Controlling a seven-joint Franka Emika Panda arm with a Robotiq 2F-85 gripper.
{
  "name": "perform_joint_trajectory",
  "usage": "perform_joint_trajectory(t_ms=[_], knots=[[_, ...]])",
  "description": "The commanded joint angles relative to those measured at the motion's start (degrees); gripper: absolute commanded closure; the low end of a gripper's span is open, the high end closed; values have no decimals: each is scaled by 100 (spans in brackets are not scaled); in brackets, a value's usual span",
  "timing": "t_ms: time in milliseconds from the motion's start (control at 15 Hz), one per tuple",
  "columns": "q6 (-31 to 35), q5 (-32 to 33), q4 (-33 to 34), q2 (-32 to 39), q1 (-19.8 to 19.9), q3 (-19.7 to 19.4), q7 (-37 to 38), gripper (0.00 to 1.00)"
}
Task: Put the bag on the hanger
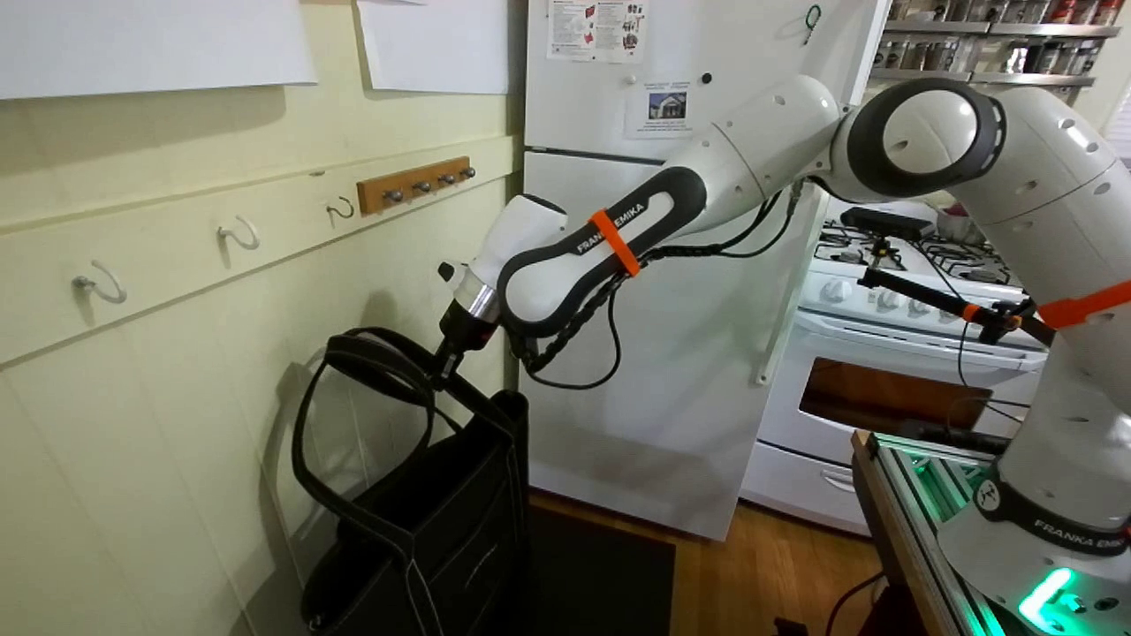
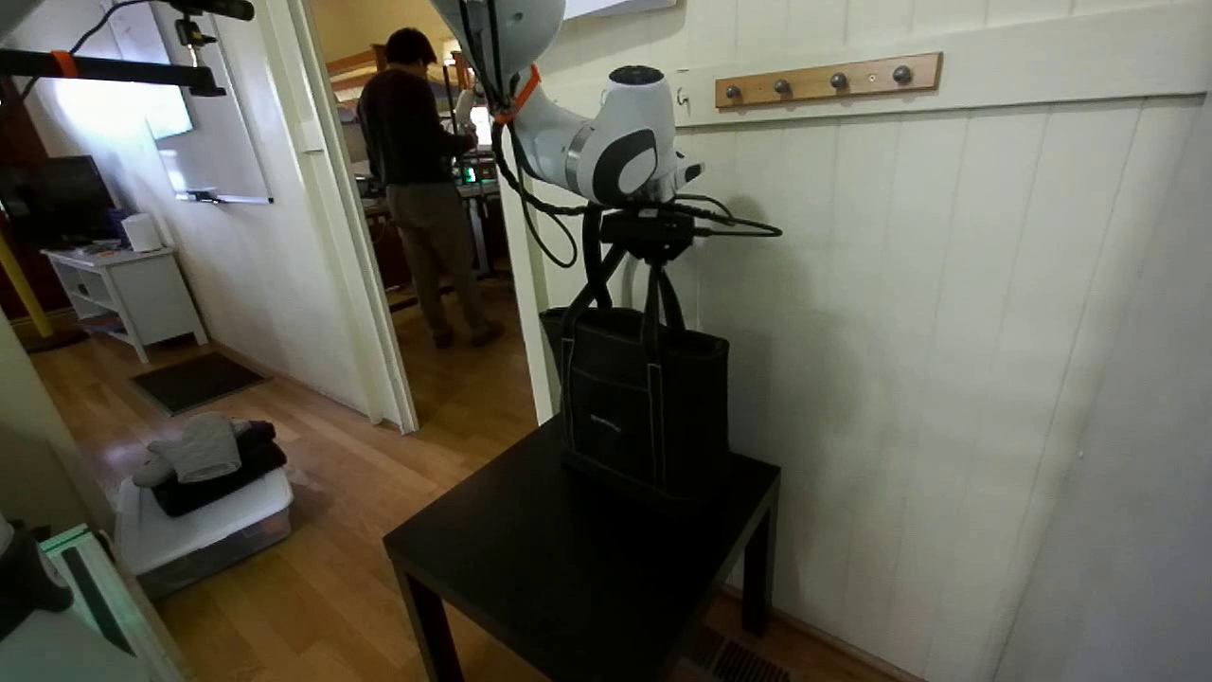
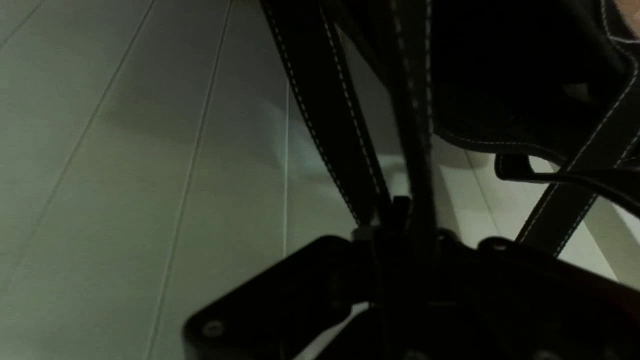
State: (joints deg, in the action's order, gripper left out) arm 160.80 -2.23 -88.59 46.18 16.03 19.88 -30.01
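The bag [image 1: 477,530] is a black tote with two looped straps. It hangs or stands upright at the small black table in an exterior view [image 2: 620,407]; I cannot tell if its base bears on the tabletop. My gripper [image 1: 442,367] is above the bag's opening, fingers close together on one strap; it also shows at the strap top in an exterior view [image 2: 655,254]. The other handle loops loosely toward the wall. In the wrist view the straps [image 3: 325,100] run into the dark jaws [image 3: 395,220]. White hooks, the hanger [image 1: 240,234] and one like it [image 1: 106,283], sit on the cream rail, left of and above the bag.
A brown peg strip [image 1: 415,184] and a small dark hook [image 1: 340,208] are on the same rail. The fridge [image 1: 636,353] stands beside the arm. The black table [image 2: 568,559] is under the bag. A person [image 2: 412,170] stands in the doorway.
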Motion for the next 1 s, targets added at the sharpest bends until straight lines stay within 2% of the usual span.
perform_joint_trajectory(t_ms=[0,267,467,667,933], knots=[[-85,-239,-989,-784,559,401,-458,99],[-346,-589,-1588,-1327,1028,697,-969,99],[-702,-1134,-1884,-1694,1275,901,-1490,99],[-1082,-1737,-2048,-2063,1298,875,-2032,99],[-1527,-2329,-2217,-2546,1050,567,-2599,99]])
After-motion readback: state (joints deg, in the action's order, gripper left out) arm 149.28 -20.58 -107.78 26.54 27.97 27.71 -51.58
